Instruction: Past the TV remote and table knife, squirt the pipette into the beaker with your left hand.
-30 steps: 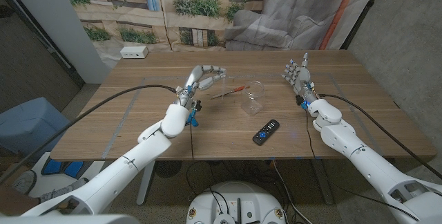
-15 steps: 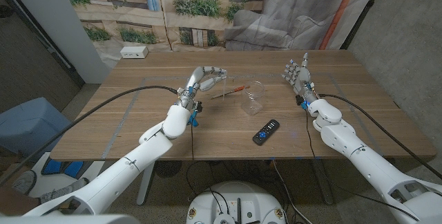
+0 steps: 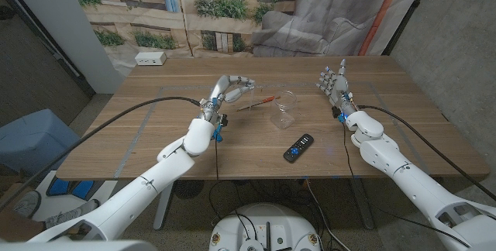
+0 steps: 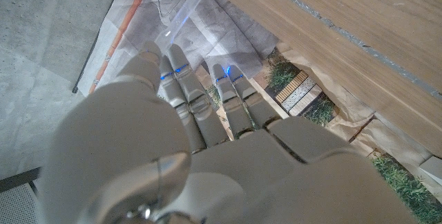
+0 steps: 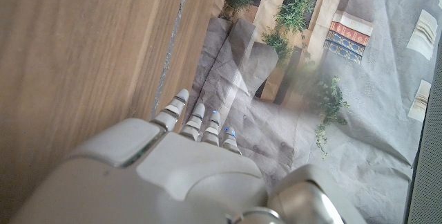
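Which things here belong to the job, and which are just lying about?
Job: pipette in the left hand; beaker; TV remote and thin red-tipped utensil, likely the knife, as landmarks.
Lying about: white box at the far corner; right hand, idle.

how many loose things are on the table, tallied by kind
beaker: 1
TV remote: 1
thin red-handled tool, knife or pipette, cannot tell: 1
white box at the far edge: 1
total: 4
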Robot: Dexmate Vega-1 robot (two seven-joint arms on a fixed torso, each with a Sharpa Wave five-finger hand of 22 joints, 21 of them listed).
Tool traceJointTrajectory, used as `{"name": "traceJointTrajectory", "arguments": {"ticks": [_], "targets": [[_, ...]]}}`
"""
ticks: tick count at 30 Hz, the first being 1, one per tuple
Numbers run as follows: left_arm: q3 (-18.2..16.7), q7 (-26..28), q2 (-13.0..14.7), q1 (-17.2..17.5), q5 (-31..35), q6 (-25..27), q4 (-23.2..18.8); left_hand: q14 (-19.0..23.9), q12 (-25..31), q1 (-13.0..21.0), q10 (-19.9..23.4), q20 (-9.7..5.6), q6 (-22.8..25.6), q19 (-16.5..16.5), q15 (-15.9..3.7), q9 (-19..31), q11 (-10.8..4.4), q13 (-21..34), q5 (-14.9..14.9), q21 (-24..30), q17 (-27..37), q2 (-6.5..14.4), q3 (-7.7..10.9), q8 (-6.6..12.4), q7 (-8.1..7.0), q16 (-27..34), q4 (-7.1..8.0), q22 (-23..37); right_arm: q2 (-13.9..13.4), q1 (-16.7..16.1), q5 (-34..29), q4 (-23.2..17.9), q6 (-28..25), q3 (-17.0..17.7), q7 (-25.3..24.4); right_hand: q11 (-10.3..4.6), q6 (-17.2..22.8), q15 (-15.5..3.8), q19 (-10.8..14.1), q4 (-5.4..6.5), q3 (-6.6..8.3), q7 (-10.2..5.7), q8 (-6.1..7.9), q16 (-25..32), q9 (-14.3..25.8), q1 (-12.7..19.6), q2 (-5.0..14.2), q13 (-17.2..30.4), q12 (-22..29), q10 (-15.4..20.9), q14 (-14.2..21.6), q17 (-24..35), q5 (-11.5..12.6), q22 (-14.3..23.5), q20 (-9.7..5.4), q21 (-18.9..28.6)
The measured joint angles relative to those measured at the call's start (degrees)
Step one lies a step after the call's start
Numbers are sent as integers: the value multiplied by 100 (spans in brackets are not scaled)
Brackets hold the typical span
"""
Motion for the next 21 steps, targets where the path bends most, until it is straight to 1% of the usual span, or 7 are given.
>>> {"name": "traceJointTrajectory", "arguments": {"ticks": [2,4,7,11,14,15,21], "targets": [[7,1,0,-1,5,13,0,0,0,19,42,0,24,0,0,0,1,-4,-1,0,0,18,0,0,25,0,0,0,-1,-1,1,0,0,0,0,0,0,0,0,0,0,0,0,0,0,0,0,0,0,0,0,0,0,0,0,0],[7,2,0,-1,10,24,0,0,0,22,63,0,55,0,0,0,-1,-5,-3,0,0,21,0,22,-4,0,0,0,-1,-1,1,0,0,1,0,0,0,0,0,0,0,0,0,0,0,0,0,0,0,0,0,0,0,0,0,0],[18,9,0,-3,20,32,0,13,-1,62,135,-10,107,14,13,-1,10,-4,-3,0,10,11,39,23,6,0,-7,0,-1,-1,2,0,0,1,0,0,0,0,0,0,0,0,0,0,0,0,0,0,0,0,0,0,0,0,0,0],[28,31,-1,-7,51,37,0,62,-2,123,195,9,158,54,0,-3,11,-2,-4,0,16,28,40,23,18,17,-7,0,-1,-1,2,0,0,1,1,0,0,0,0,0,0,0,0,0,0,0,0,0,0,0,0,0,0,0,0,0],[34,43,-4,-12,61,38,0,133,3,145,236,9,199,54,-10,-4,30,-1,-4,0,16,49,56,33,18,26,-24,0,-1,-1,2,0,0,1,1,0,0,0,0,0,0,0,0,0,0,0,0,1,0,0,0,0,0,0,0,0],[40,43,-4,-21,66,38,1,133,12,196,278,10,231,54,-10,-5,52,0,-5,0,16,27,62,55,46,26,-30,0,-1,-1,2,0,0,1,2,0,0,0,0,0,0,0,0,0,0,0,0,1,0,0,0,0,0,0,0,0],[47,43,-2,-32,100,37,14,277,23,273,368,-9,312,97,-10,-4,103,0,-21,26,42,43,62,82,50,71,-31,0,0,0,2,0,0,1,2,0,0,0,0,0,0,0,0,0,0,0,0,1,0,0,0,0,0,0,0,0]]}}
